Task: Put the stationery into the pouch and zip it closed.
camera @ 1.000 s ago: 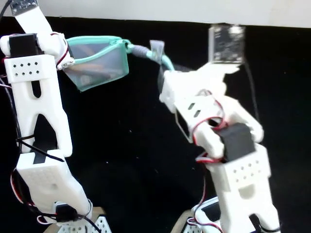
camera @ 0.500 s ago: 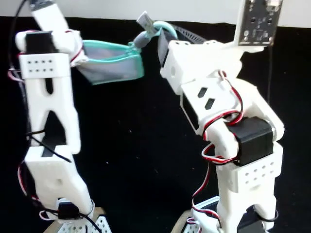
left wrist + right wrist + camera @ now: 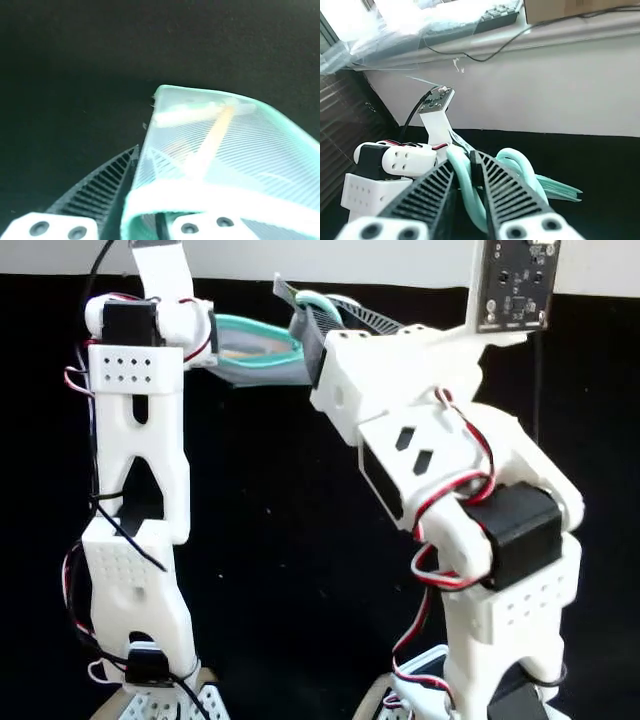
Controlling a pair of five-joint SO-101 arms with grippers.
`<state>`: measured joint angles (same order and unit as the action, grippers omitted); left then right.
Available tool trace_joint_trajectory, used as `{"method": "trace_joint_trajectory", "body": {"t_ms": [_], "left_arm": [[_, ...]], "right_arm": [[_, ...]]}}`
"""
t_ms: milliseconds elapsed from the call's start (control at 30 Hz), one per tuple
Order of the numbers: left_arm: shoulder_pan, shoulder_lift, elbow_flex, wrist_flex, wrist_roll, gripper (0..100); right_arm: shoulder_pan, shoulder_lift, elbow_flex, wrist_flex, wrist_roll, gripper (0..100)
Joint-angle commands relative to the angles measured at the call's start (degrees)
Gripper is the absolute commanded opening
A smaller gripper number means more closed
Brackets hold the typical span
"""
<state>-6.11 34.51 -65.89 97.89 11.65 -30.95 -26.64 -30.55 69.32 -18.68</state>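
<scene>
Pouch (image 3: 255, 345) hangs gripped by left tool (image 3: 208, 338) and right tool (image 3: 470, 169).

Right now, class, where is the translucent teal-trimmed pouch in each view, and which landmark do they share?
High view: translucent teal-trimmed pouch held up between both arms, top centre.
Left wrist view: pouch close up, over the black table.
Right wrist view: its teal loop between the right gripper fingers.
Shared landmark: the black table.
</scene>
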Motion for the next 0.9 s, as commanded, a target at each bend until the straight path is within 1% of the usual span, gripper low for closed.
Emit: {"method": "trace_joint_trajectory", "body": {"t_ms": [0,67,200,367,433,600,700,867], "left_arm": [[-0.1,-0.1,-3.6,1.5,-1.7,17],[-0.1,-0.2,-5.2,2.0,-1.8,19],[-0.1,-0.2,-10.9,2.5,-2.0,20],[0.1,-0.7,-17.2,3.0,-6.5,20],[0.1,-2.7,-17.8,3.0,-8.4,20],[0.2,-9.2,-15.3,3.0,-11.2,20],[0.2,-12.6,-10.6,3.0,-11.3,20],[0.3,-16.8,-1.9,3.0,-16.2,20]], "right_arm": [[-1.7,-1.6,-5.7,-0.9,-0.6,0.5],[-1.7,-1.6,-6.0,-0.9,-0.6,0.5],[-1.7,-1.6,-6.0,-0.9,-0.7,0.5],[-1.6,-1.5,-5.7,-0.9,-0.7,0.5],[-1.6,-1.5,-5.6,-0.9,-0.7,0.5],[-1.5,0.6,-6.0,-0.9,-1.2,0.5],[-1.5,2.0,-6.1,-0.9,-4.4,0.5],[-1.8,4.0,-6.1,-2.0,-6.0,0.5]]}}
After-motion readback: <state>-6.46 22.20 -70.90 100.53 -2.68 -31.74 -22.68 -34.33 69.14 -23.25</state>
